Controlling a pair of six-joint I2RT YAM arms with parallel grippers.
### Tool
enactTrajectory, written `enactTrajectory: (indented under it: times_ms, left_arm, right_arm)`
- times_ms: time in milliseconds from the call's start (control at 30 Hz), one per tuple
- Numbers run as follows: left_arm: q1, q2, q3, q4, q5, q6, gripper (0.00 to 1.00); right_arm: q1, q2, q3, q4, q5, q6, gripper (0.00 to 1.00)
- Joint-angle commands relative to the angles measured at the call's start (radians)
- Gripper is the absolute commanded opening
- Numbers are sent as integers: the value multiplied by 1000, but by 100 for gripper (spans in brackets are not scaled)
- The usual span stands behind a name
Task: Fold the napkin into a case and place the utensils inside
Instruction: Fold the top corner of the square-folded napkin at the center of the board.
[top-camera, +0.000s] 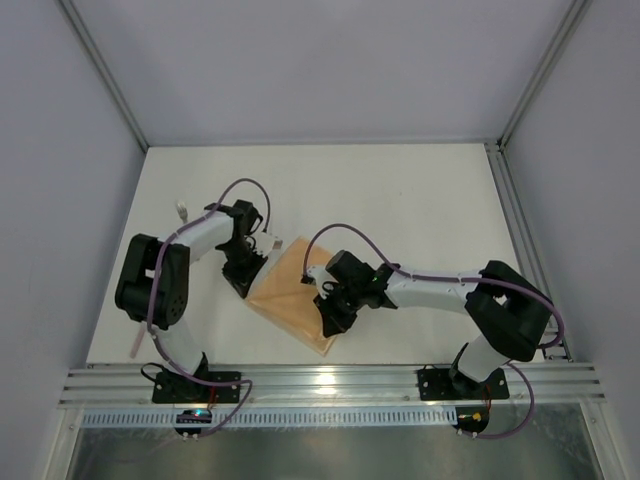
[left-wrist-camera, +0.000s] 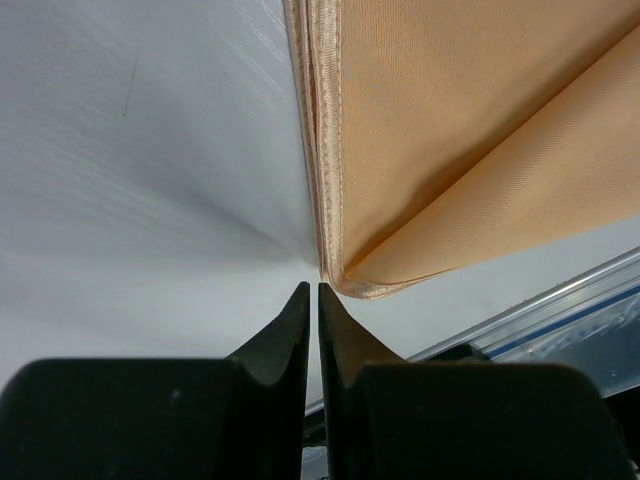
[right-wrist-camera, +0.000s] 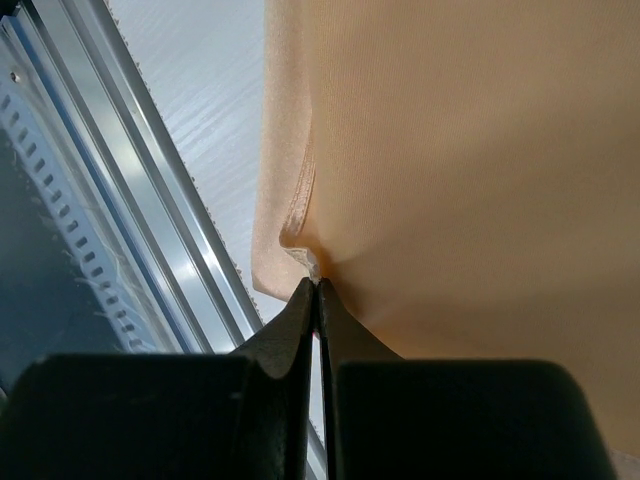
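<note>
2 black-and-white arms (top-camera: 200, 236), purple cables (top-camera: 243, 184)

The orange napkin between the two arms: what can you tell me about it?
The napkin is a plain peach-orange woven cloth, folded into layers whose stitched hems stack along one edge. It lies turned diagonally on the white table between both arms. The right gripper is shut on one edge, puckering it. The left gripper is shut at a folded corner; whether it holds a layer is unclear.
</note>
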Motion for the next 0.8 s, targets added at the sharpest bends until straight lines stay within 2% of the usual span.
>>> enactTrajectory:
  times_ms: [0,333,567,767]
  left_arm:
    - [7,-50,43,-25,5,18,8]
    - [8,-70,61,-22,79,1,13]
    - [-15,-84,48,-18,148,5,15]
    - [-39,-87,8,1,150,14,17]
  right_arm:
    - [19,-8,-2,26,-28,-23,3]
    - [56,-63,7,21,7,-21,3]
    - [71,-31,-24,66,32,-9,3]
    - [88,-23,-45,92,49,3,3]
